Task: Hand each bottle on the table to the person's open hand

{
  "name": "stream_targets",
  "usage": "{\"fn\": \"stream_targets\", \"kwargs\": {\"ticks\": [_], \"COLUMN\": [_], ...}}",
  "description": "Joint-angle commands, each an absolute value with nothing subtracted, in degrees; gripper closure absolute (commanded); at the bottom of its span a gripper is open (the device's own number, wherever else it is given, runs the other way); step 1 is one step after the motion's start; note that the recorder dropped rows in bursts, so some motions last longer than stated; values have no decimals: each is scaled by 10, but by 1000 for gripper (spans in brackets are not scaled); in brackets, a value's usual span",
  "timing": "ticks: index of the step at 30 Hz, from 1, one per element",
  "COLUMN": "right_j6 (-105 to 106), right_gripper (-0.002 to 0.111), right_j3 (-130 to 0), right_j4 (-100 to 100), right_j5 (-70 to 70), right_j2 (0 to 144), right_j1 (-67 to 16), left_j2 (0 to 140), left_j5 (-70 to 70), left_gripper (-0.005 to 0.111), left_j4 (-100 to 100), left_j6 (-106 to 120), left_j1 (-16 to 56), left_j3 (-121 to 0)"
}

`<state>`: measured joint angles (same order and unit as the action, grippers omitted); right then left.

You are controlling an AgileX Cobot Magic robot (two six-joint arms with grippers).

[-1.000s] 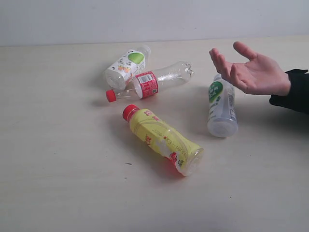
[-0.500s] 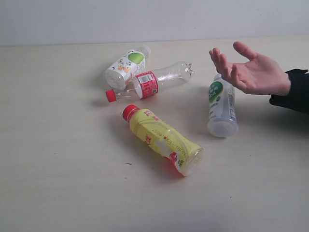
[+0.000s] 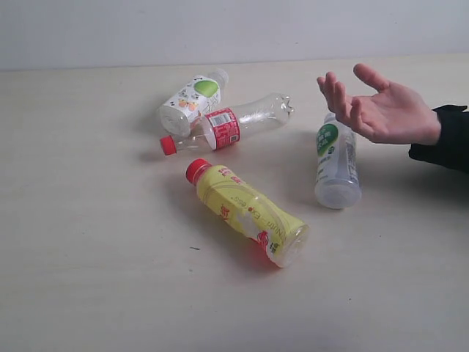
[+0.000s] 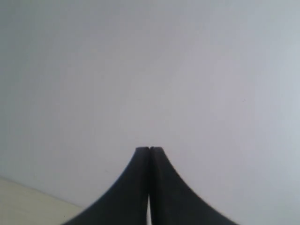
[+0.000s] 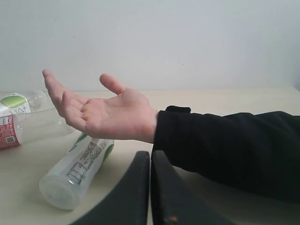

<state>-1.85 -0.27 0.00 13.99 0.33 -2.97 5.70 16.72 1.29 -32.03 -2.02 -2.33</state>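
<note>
**Awaiting the first handover**

All four are seen lying on the tabletop (image 3: 88, 220): yellow bottle (image 3: 247, 213) at centre frame, clear bottle (image 3: 227, 128) and white bottle (image 3: 192, 99) above it, second white bottle (image 3: 335, 161) at right, below the person's empty palm (image 3: 385, 110); left hand (image 4: 149, 152) and right hand (image 5: 150, 154) are closed on nothing; every handover is judged outstanding.

I count one yellow-labelled bottle (image 3: 249, 214), one red-labelled clear bottle (image 3: 231, 125), two white green-marked bottles (image 3: 192, 101) (image 3: 335, 163), one open hand (image 3: 381, 110), one table (image 3: 88, 257).
</note>
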Motion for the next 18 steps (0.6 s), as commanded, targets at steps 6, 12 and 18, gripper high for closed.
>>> {"fn": "stream_targets", "kwargs": {"ticks": [6, 12, 18], "right_j6": [-15, -17, -17], "right_gripper": [106, 106, 106], "right_j3": [0, 0, 0], "right_j4": [0, 0, 0], "right_j5": [136, 137, 137], "right_j2": [0, 0, 0], "right_j1": [-27, -27, -27], "left_j2": [405, 640, 790], "left_j5": [192, 119, -28], "left_gripper": [107, 107, 107], "left_j4": [140, 300, 346], "left_j6": [-318, -365, -362], "left_j1": [-20, -20, -8], "left_j3": [-220, -404, -551]}}
